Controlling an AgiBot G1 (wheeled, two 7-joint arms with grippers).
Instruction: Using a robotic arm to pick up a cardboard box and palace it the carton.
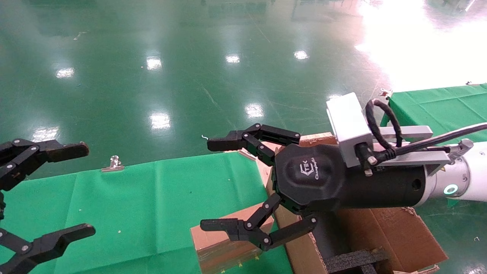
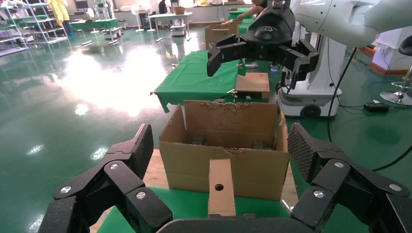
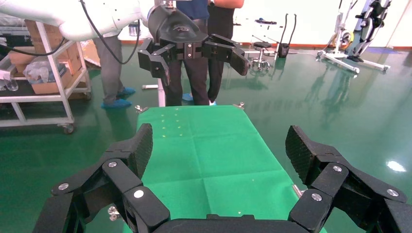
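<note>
With both sets of jaws spread wide and nothing between them, the pick has not begun. The right gripper point(image 1: 236, 184) hangs in the air with its jaws open side-on. The small flat brown taped cardboard box point(image 1: 224, 241) lies below and just beyond the lower jaw, on the green-clothed table point(image 1: 152, 198), its round hole facing the left wrist camera point(image 2: 219, 187). It sits touching or just beside the near wall of the large brown corrugated carton with ragged flaps point(image 1: 395, 232), which is behind and under the right wrist; black foam blocks point(image 1: 354, 260) show inside it.

Judgement, for a clean pick: bring the jaws down over the box and turn the wrist so the pads close across the short flat faces. Clear the carton wall before closing, since the box is tight against it. Lift straight up above the torn flap edge, then carry over the opening and release low, between the foam blocks.

Pose: the white glossy robotic arm with black cylindrical wrist point(image 1: 380, 182) reaches roughly level from the robot's right, its grey camera block point(image 1: 348, 123) on top. The left gripper point(image 1: 45, 194) hangs idle, well apart over the table's far side, jaws also spread and empty.
</note>
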